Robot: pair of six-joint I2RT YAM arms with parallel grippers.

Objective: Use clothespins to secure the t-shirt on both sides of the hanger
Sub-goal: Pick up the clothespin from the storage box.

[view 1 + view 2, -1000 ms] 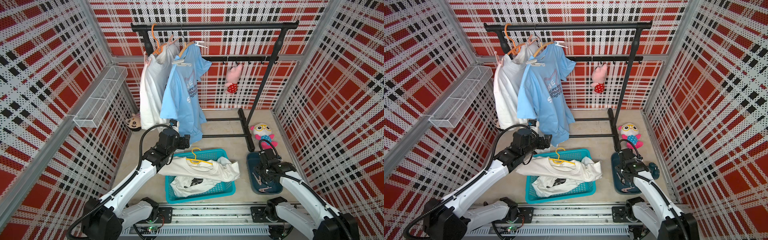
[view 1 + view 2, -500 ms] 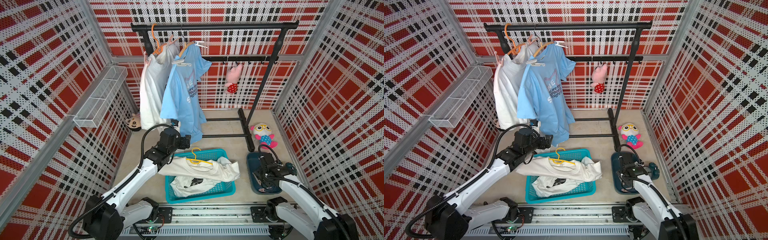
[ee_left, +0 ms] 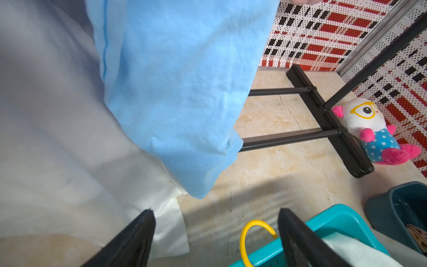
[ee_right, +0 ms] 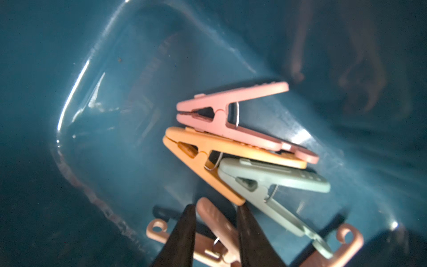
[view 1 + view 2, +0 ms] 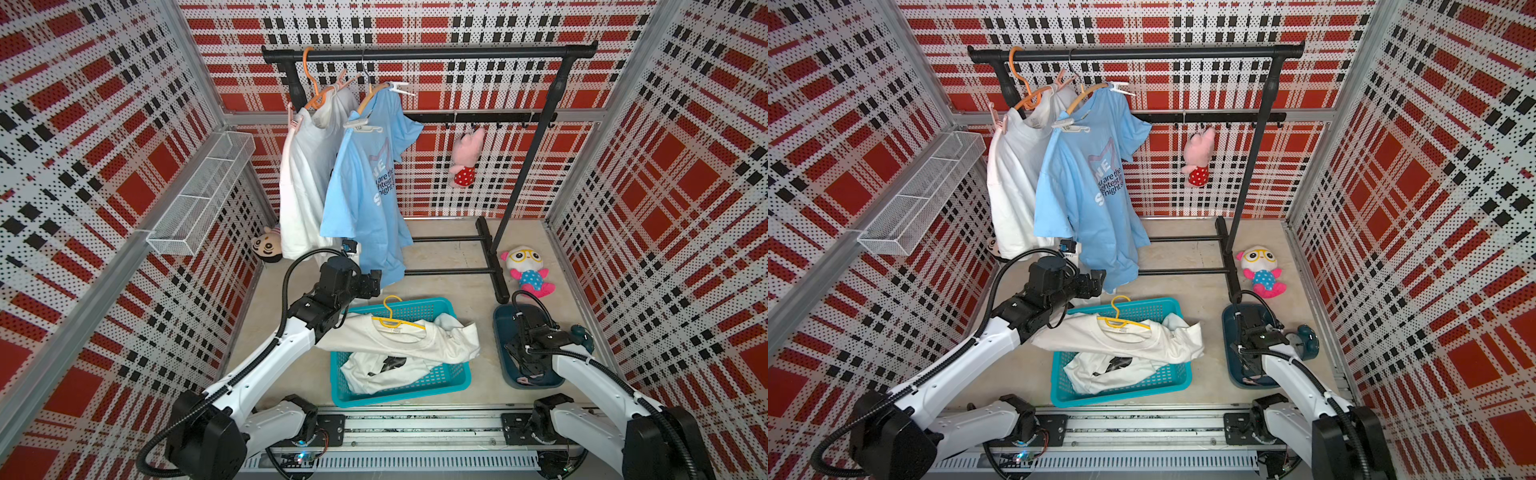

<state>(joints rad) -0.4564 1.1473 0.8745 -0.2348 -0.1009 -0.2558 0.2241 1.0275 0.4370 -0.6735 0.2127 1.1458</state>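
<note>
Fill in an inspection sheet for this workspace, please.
Surface: beige marbled floor.
Job's things: pegs in bin; blue shirt and white shirt hang pegged on both sides; third shirt on yellow hanger lies across basket.
Clutter: three plush toys, one hung on rack.
Grippers: left gripper open, empty, near blue shirt's hem; right gripper in bin, fingers flanking a pink peg, grip unclear.
Cables: black cables loop over both wrists.
Surroundings: red plaid walls; wire shelf on wall.
</note>
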